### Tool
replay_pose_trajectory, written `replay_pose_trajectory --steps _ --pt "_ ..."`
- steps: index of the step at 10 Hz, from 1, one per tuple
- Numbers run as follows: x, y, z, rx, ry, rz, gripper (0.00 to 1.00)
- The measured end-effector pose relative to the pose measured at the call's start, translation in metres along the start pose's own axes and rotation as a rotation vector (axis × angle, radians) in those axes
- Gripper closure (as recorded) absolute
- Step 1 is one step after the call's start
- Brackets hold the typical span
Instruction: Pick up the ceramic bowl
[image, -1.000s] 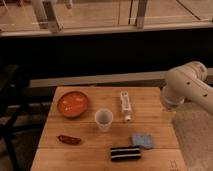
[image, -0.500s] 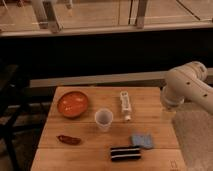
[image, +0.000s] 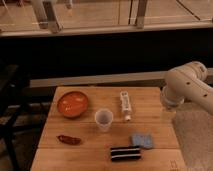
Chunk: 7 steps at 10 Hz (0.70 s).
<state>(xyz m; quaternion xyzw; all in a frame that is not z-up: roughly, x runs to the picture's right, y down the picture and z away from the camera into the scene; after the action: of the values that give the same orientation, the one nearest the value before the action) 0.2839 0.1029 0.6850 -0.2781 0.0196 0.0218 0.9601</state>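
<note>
The ceramic bowl (image: 72, 103) is wide, shallow and glossy orange-red. It sits upright on the wooden table (image: 95, 146) at the far left. My white arm (image: 187, 87) comes in from the right. My gripper (image: 170, 104) hangs at the arm's lower end, just beyond the table's far right edge. It is well apart from the bowl, about a table's width to its right, and nothing shows in it.
A small white cup (image: 103, 119) stands mid-table. A white tube (image: 125, 104) lies to its right. A blue cloth (image: 142, 140) and a dark striped packet (image: 125, 153) lie near the front, a reddish-brown item (image: 68, 139) at front left. A dark chair (image: 9, 107) stands left.
</note>
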Motion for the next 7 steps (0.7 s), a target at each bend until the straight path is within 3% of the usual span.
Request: replay_pose_trajectory --steps 7 --pt "-0.0029 -0.0018 -0.0008 0.006 0.004 -0.010 0.20"
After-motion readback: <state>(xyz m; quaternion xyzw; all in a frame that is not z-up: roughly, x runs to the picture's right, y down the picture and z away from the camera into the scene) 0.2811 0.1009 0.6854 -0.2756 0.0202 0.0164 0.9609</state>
